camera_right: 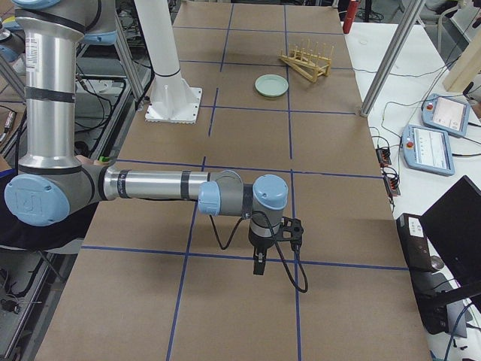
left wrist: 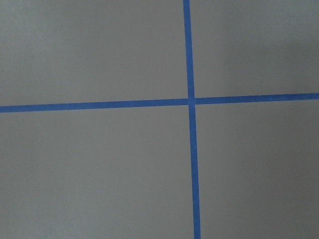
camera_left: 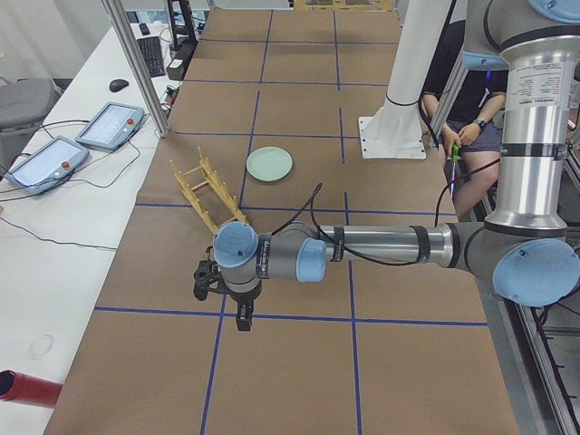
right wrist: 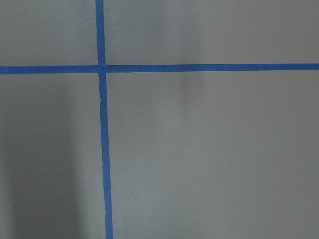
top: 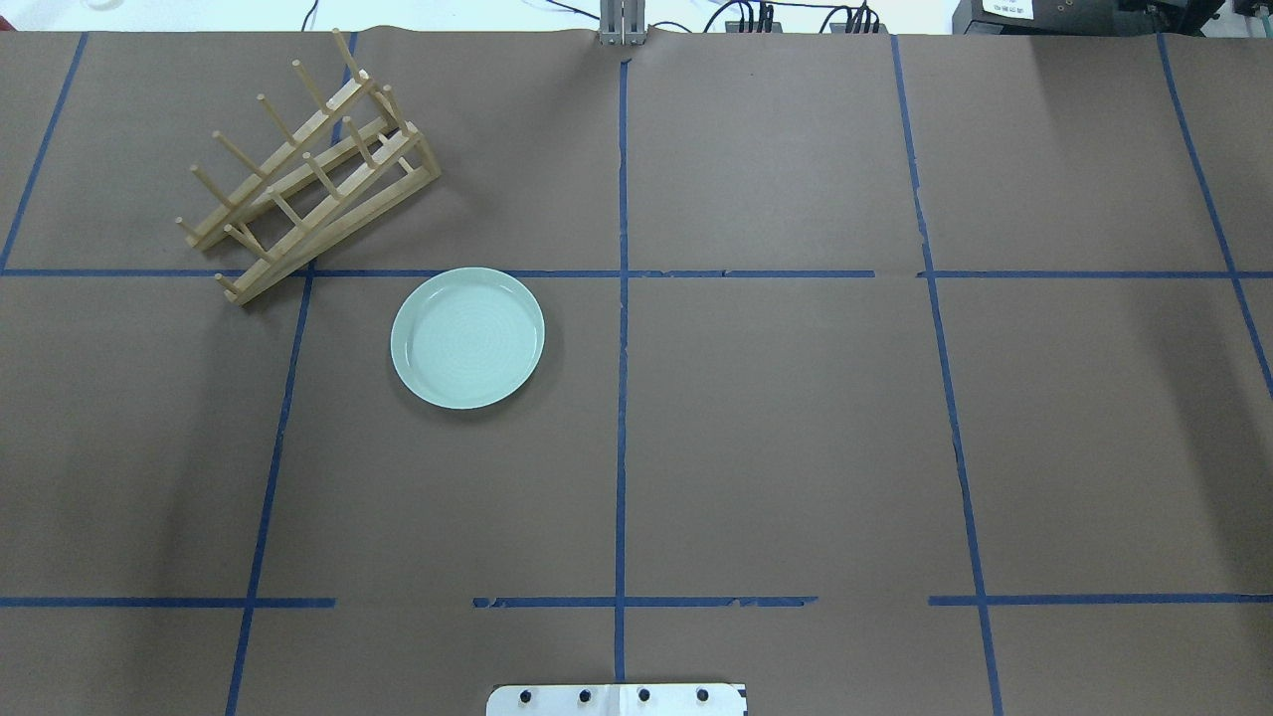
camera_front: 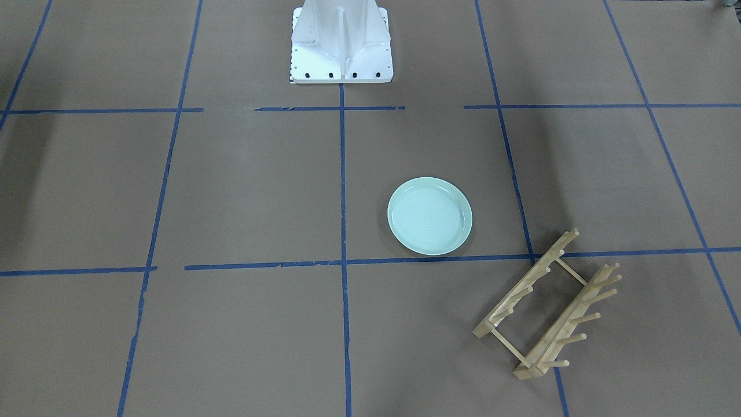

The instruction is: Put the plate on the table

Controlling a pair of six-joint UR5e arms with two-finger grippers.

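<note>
Lying flat, rim up, on the worktop (top: 776, 447), the plate (top: 467, 338) sits near the wooden peg rack (top: 308, 179), not touching it; its far edge meets a blue tape line (top: 696, 273). Left gripper (camera_left: 243, 322) & right gripper (camera_right: 259, 267) hang over the worktop, well apart from plate. Both show in side views only, so can't tell whether wide or narrow.

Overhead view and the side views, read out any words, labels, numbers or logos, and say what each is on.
Nothing reads clearly.
Too small: white label on the black box, overhead view's top right.
Blurred: logo on the blue joint cap, exterior right view.
Too small: pendant screens.
No writing: plate, rack, table.
</note>
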